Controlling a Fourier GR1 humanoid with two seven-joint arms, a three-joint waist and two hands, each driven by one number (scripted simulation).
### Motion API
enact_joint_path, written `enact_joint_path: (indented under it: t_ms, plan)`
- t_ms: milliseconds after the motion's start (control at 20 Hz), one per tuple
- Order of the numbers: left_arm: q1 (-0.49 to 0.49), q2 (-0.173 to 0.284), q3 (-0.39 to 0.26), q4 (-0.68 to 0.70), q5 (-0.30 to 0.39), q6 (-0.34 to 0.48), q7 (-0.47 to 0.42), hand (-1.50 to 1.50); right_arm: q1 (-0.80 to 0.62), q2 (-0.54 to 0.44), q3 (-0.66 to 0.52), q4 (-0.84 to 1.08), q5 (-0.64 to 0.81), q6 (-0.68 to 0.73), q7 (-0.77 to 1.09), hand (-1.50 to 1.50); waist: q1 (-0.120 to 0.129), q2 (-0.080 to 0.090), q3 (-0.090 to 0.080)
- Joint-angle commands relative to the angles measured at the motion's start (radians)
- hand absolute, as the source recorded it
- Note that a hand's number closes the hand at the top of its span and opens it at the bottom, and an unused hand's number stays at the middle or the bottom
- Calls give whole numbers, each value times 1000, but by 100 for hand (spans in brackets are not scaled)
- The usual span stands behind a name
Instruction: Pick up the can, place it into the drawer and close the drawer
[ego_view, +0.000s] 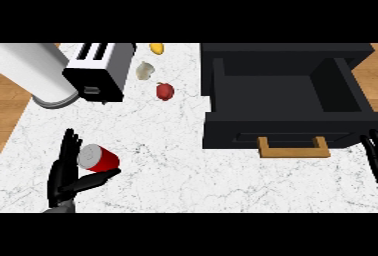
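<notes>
A red can (100, 159) with a silver top is tilted to the left at the lower left of the white marble counter (170, 165). My left hand (62, 171) is open around it: straight fingers run along the can's left side and the thumb stretches out just below it. The black drawer (280, 131) stands pulled open at the right, its inside bare, with a wooden handle (293, 152) on its front. My right hand (370, 155) shows only as straight fingers at the right edge, resting beside the drawer front.
A black and silver toaster (100, 70) and a white cylinder (37, 75) stand at the back left. A pale garlic bulb (145, 70), a red fruit (165, 91) and a yellow item (156, 48) lie between the toaster and the drawer.
</notes>
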Motion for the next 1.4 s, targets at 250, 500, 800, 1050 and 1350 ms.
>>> enact_joint_path:
  t_ms: [250,500,800,1050,1350]
  plan:
    - [-48,-27,-21,110,3,12,-74,-150,9,9,-7,-82,-27,-1,84,-150,-1,0,0]
    - [-72,-9,-42,59,9,3,-22,-150,17,11,-9,-47,-21,4,34,-150,0,0,0]
    - [-160,-10,-28,132,42,-21,-47,150,35,12,-36,-31,-65,32,15,-150,-2,0,0]
    - [-181,-97,-82,92,26,35,-21,150,53,21,59,8,26,-27,-63,-150,-2,0,0]
    - [-168,-82,-125,-74,46,4,93,150,96,5,-11,-83,-53,24,6,-150,-3,-1,0]
